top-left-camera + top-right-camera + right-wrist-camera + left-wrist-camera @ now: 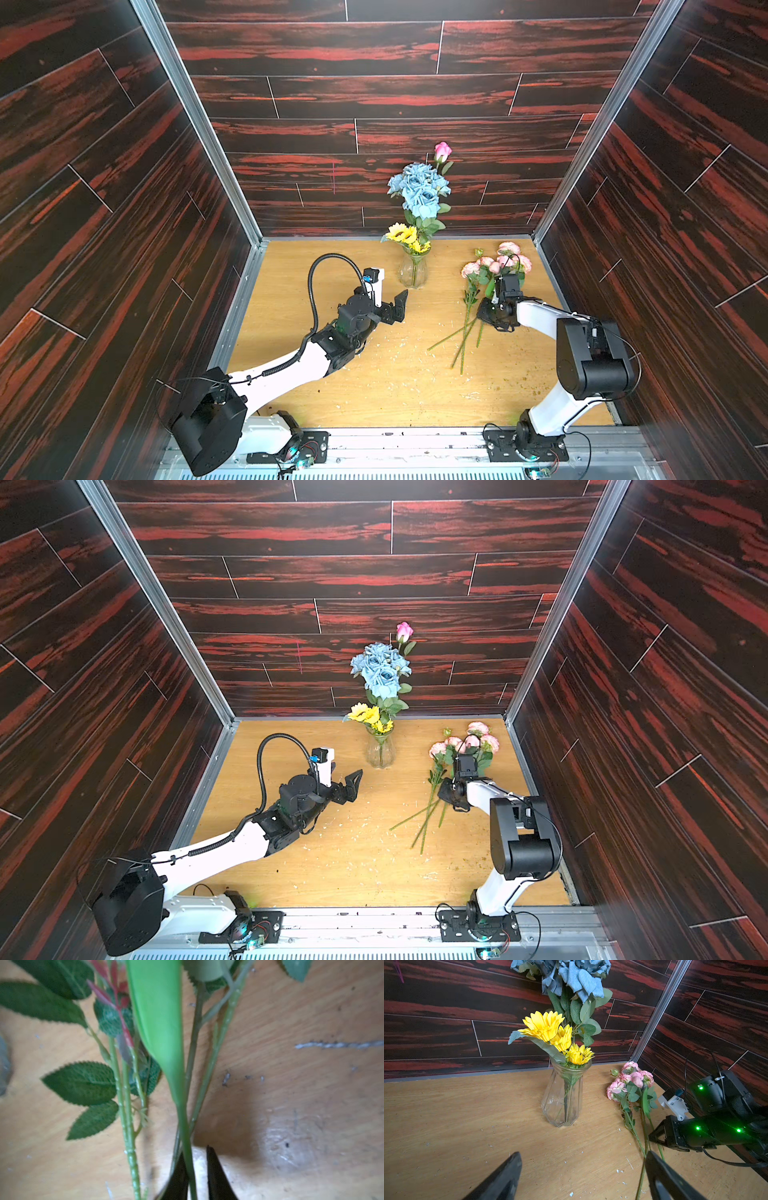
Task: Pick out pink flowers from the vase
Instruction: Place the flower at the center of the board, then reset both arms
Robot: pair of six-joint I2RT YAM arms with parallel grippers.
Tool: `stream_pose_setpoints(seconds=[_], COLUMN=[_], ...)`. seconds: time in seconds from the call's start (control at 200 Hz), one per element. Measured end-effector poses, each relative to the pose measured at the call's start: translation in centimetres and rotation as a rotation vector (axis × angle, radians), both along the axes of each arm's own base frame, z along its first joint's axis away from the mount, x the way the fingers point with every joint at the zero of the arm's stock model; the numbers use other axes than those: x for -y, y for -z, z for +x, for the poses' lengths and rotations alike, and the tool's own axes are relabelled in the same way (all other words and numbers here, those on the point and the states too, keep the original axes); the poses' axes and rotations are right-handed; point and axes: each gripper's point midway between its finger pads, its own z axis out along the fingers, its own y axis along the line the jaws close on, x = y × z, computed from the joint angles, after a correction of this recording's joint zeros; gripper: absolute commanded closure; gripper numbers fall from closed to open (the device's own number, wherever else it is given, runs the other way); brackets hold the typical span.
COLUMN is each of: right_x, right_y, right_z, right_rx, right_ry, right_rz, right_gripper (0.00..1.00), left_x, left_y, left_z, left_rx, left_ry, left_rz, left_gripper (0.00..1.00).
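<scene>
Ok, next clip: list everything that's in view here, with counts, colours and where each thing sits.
vase: one, clear glass, upright at the table's back middle.
blue roses: one cluster, light blue, in the vase.
sunflowers: three, yellow, at the vase's mouth.
pink rosebud: one, pink, above the blue roses; lower stem hidden.
pink flowers: several stems, pale pink blooms, lying on the table right of the vase.
table: one, light wood.
flecks: many, pale, scattered on the table.
walls: three, dark red-streaked wood panels.
left arm: one, white and black, left of the vase, jaws wide open and empty.
right arm: one, white and black, over the laid stems, jaws slightly apart around one green stem.
</scene>
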Motion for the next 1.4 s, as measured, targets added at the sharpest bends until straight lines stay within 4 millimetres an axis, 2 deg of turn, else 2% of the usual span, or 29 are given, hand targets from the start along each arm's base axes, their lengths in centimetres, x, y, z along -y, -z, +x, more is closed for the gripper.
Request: stream_pose_setpoints(seconds=[0.14, 0.311, 0.446, 0.506, 0.531, 0.546, 0.596, 0.686, 0.847, 0.987, 1.077, 1.177, 1.272, 1.398], right_x=[0.4, 1.2, 1.6, 1.5, 1.3, 1.1, 0.5, -0.7, -2.9, -2.9, -2.2, -1.4, -0.5, 0.8], right_y=[-1.0, -3.3, -6.1, -7.7, -8.5, -8.9, -10.4, -12.8, -15.1, -16.4, -16.3, -14.6, -13.4, -12.9], right_z=[-0.3, -0.2, -0.8, -1.0, -0.9, -0.9, -0.7, -0.6, -1.0, -1.3, -1.3, -0.9, 0.3, 0.8], right_rx=[-0.001, 0.028, 0.073, 0.099, 0.115, 0.123, 0.158, 0.223, 0.313, 0.434, 0.515, 0.536, 0.543, 0.594], right_ry=[0.004, 0.022, 0.035, 0.031, 0.027, 0.023, 0.009, -0.031, -0.099, -0.118, -0.133, -0.159, -0.144, -0.109], right_rz=[-0.027, -0.064, -0.086, -0.096, -0.095, -0.094, -0.090, -0.086, -0.101, -0.135, -0.193, -0.287, -0.371, -0.434], right_gripper=[0.58, 0.41, 0.32, 0.29, 0.27, 0.19, 0.05, 0.05, 0.04, 0.05, 0.05, 0.04, 0.04, 0.02], left_x=[0.0, -0.5, -2.2, -3.5, -4.1, -4.5, -5.8, -7.9, -12.1, -17.0, -20.6, -24.6, -28.7, -32.4], left_y=[0.0, 0.4, 0.9, 0.8, 0.7, 0.6, 0.5, 0.4, -0.3, 0.6, 2.4, 4.8, 6.4, 10.1], left_z=[0.0, 0.2, 0.3, 0.3, 0.3, 0.3, 0.3, 0.6, 1.9, 2.7, 2.6, 2.5, 3.4, 4.0], left_rx=[-0.002, -0.016, -0.041, -0.049, -0.049, -0.050, -0.054, -0.074, -0.098, -0.099, -0.097, -0.141, -0.196, -0.303], left_ry=[-0.001, -0.033, -0.116, -0.172, -0.201, -0.220, -0.273, -0.366, -0.528, -0.673, -0.739, -0.812, -0.911, -0.959], left_rz=[-0.003, 0.003, 0.034, 0.045, 0.050, 0.050, 0.067, 0.118, 0.188, 0.263, 0.324, 0.373, 0.376, 0.414], left_gripper=[0.07, 0.07, 0.05, 0.00, 0.00, 0.00, 0.00, 0.00, 0.00, 0.00, 0.00, 0.00, 0.00, 0.00])
